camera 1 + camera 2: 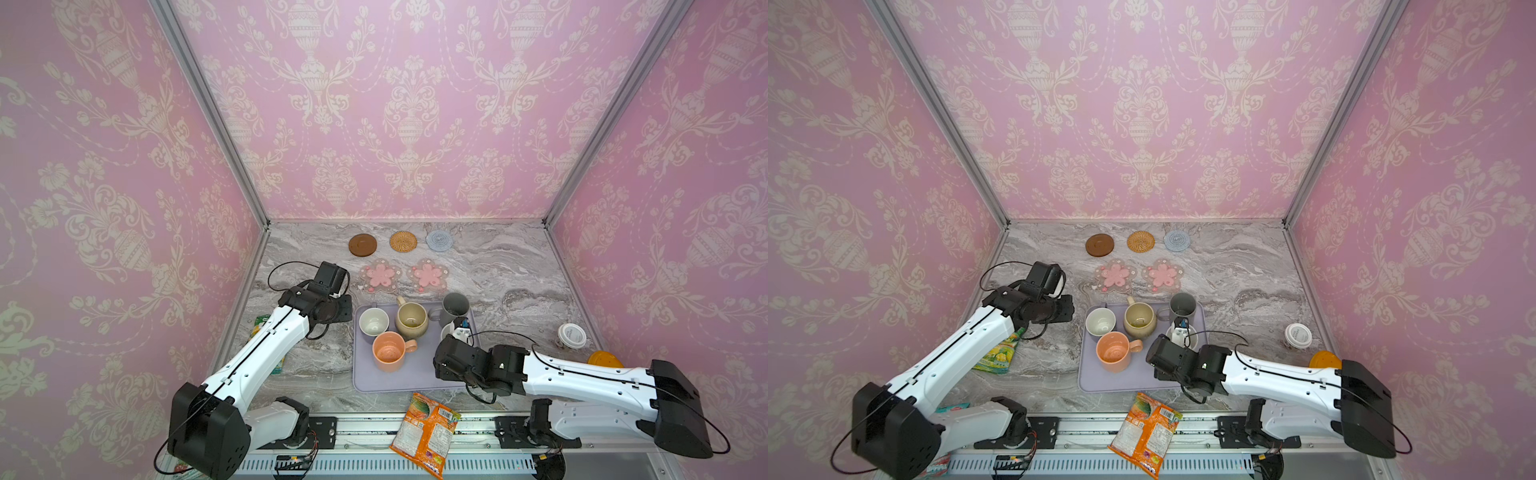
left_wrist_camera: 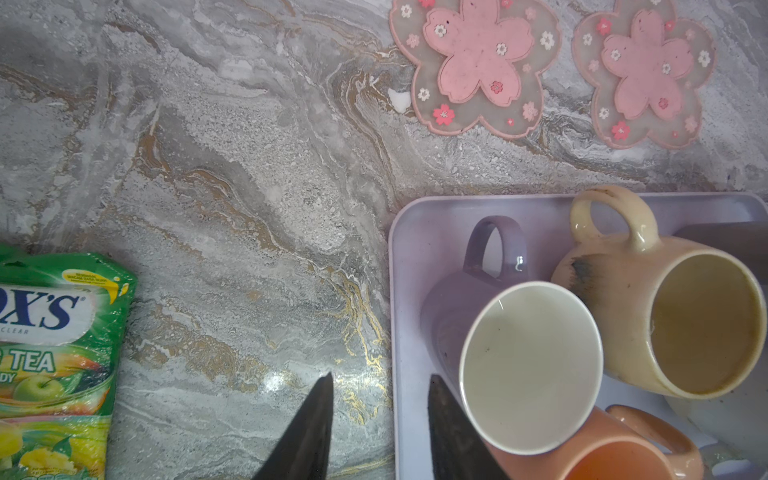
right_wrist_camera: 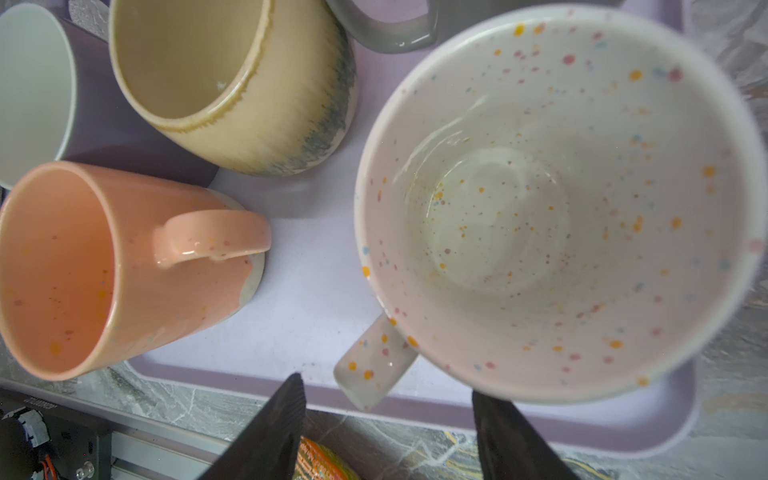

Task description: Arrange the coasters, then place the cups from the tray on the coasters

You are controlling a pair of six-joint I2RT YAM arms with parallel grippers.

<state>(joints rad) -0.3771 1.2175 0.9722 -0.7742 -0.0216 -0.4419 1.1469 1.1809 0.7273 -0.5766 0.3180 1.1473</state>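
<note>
While the left wrist camera looks down, you see the left gripper (image 2: 380, 395) spread and empty over the left rim of the tray (image 2: 401, 270), just beside the lavender cup (image 2: 532, 365). Beige-olive cup (image 2: 685, 324) just right of it, peach cup (image 2: 615, 461) nearer. Beyond the tray lie a pink-flower coaster (image 2: 478, 62) and a second pink-flower coaster (image 2: 648, 70), both bare. Green candy bag (image 2: 54, 353) off to the left.

Right wrist view: right gripper (image 3: 386, 388) spread, pinching nothing, at the tray's near rim. White cup (image 3: 561, 187) stands on the tray, handle pointing toward the gap between the fingers. Only here do you get its speckles.

Both top views: that white cup sits mostly hidden under the right gripper. Dark grey cup (image 1: 455, 307) at the tray's far right corner. Only these views give you the far row: brown coaster (image 1: 362, 244), rattan coaster (image 1: 403, 241), blue-grey coaster (image 1: 440, 240), all bare. Paper cup (image 1: 572, 336) far right; snack bag (image 1: 424, 432) at the near edge.
</note>
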